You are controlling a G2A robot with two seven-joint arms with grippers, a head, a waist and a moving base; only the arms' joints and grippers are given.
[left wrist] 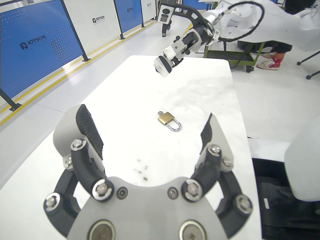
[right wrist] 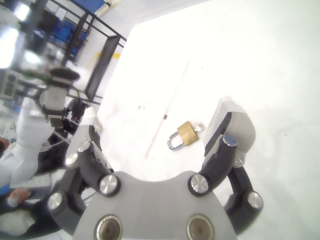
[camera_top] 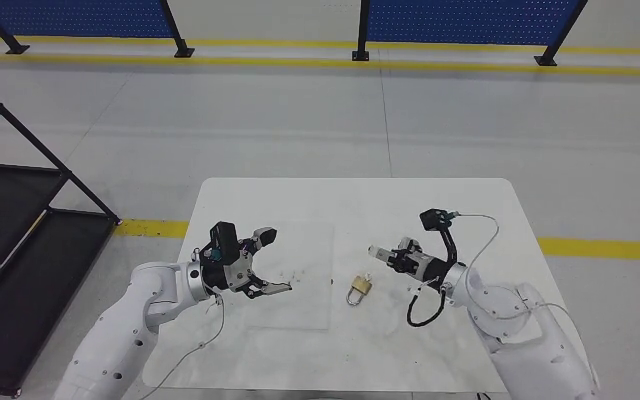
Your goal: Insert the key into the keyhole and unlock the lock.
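Over the left of the white rectangular table (camera_top: pixel 450 210), the left gripper (camera_top: pixel 277 261) hovers with its two black-padded fingers (left wrist: pixel 88 128) spread wide and empty. Near the table's middle a small brass padlock (camera_top: pixel 359 290) with a curved silver shackle (left wrist: pixel 175 126) lies flat, a small silver key (left wrist: pixel 160 113) touching its base, inserted or not I cannot tell. The padlock looks rigid, dense and slick, best pinched across the brass body's edges. Just right of it, the right gripper (camera_top: pixel 376 256) is spread apart and empty.

A black rack (camera_top: pixel 45 235) stands off the white worktop's (camera_top: pixel 430 215) left edge; blue barriers (camera_top: pixel 90 15) line the floor beyond its far edge.
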